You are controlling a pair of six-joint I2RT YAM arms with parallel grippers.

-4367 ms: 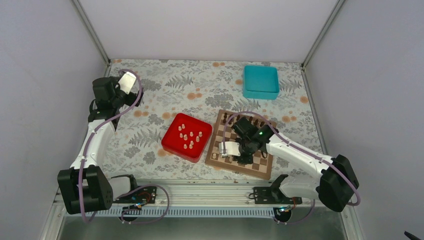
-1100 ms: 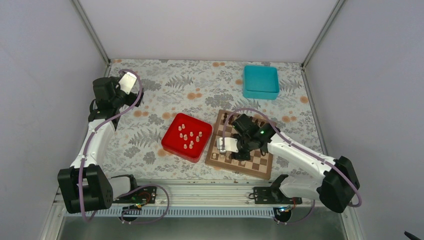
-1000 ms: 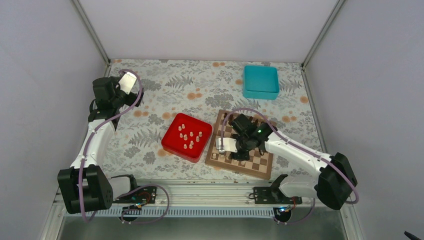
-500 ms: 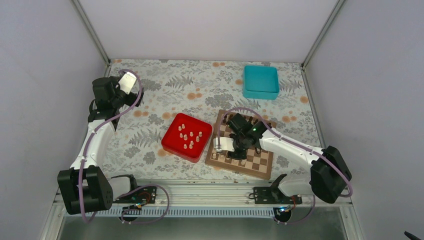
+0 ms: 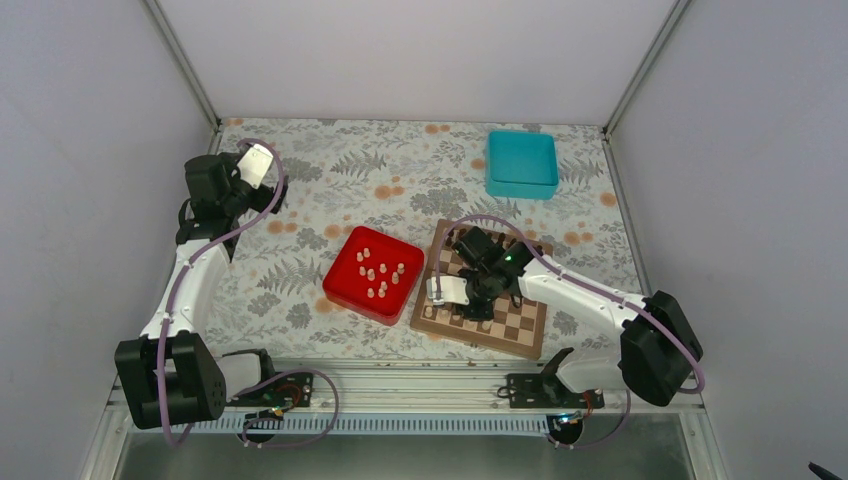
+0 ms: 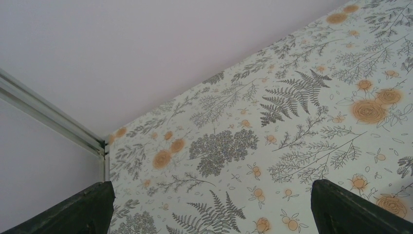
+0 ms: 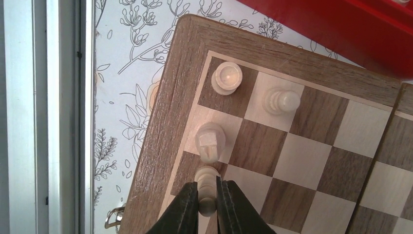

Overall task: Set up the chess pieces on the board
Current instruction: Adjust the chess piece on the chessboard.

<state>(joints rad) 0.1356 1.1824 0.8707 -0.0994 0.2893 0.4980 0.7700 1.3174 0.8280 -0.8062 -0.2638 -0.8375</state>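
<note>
The board (image 7: 160,126) fills the right wrist view, and its near-left corner carries pale chess pieces. A rook (image 7: 228,78) stands on the corner square, a knight (image 7: 210,141) on the square beside it, and another piece (image 7: 281,101) one row in. My right gripper (image 7: 207,189) is shut on a fourth pale piece (image 7: 206,175), upright on the edge row beside the knight. From above, the right gripper (image 5: 468,306) hangs over the near-left part of the board (image 5: 520,325). Several more pale pieces (image 5: 380,275) lie in the red tray. My left gripper (image 6: 210,187) is open and holds nothing.
The red tray (image 5: 345,290) sits just left of the board, its wall (image 7: 350,24) close to the board's corner. A teal box (image 5: 522,163) stands at the back right. Dark pieces (image 5: 497,241) line the board's far edge. The left arm (image 5: 215,185) is raised at the far left.
The right gripper's jaws have come together on the pale piece, and the right arm has shifted slightly left over the board. The left arm has not moved.
</note>
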